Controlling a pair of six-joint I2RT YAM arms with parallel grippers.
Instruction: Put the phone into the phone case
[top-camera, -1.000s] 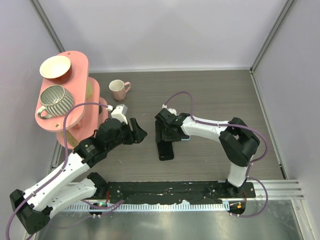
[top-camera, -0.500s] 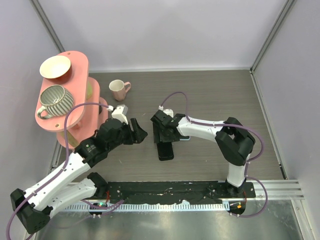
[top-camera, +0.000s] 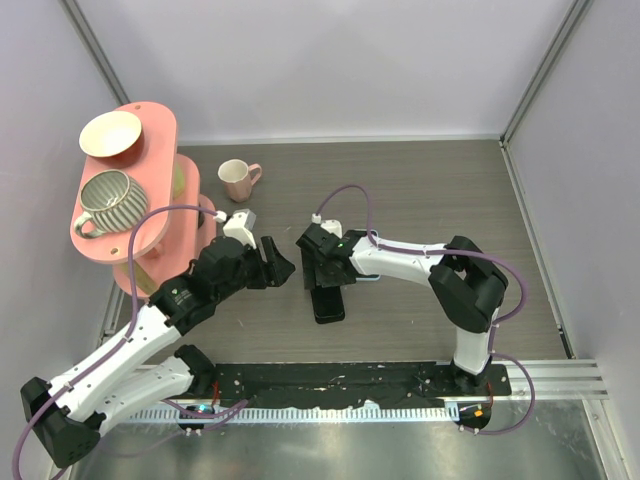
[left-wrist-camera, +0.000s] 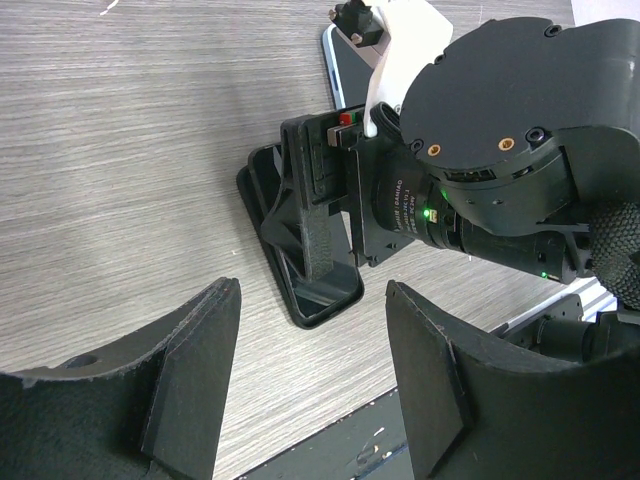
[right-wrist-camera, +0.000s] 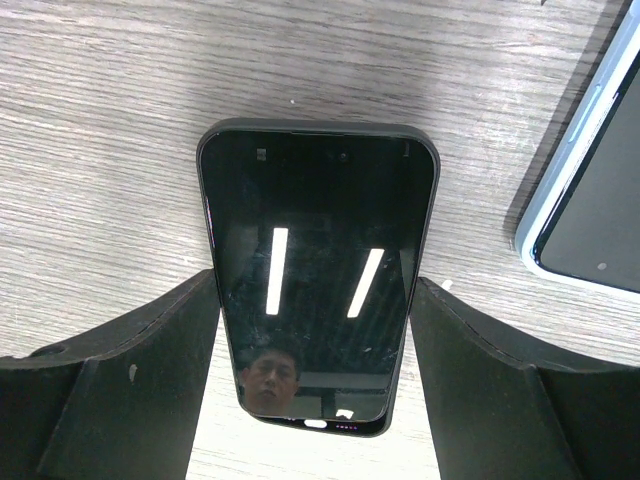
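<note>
black phone case (right-wrist-camera: 318, 200) between spread right gripper (right-wrist-camera: 316, 310) jaws; left gripper (left-wrist-camera: 312, 310) wide open too

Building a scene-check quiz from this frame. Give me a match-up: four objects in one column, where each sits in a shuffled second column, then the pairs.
Objects:
1. black rounded-rectangle phone case
2. slim light-blue phone
3. pale pink ceramic mug
4. grey striped cup

Places:
A. on the top shelf of the pink stand
B. flat on the grey wood-grain table, between the fingers of the right claw
C. upright on the table near the back, beside the stand
D. flat on the table beside the case, outside the claw

Pairs: 1-B, 2-D, 3-C, 4-A
</note>
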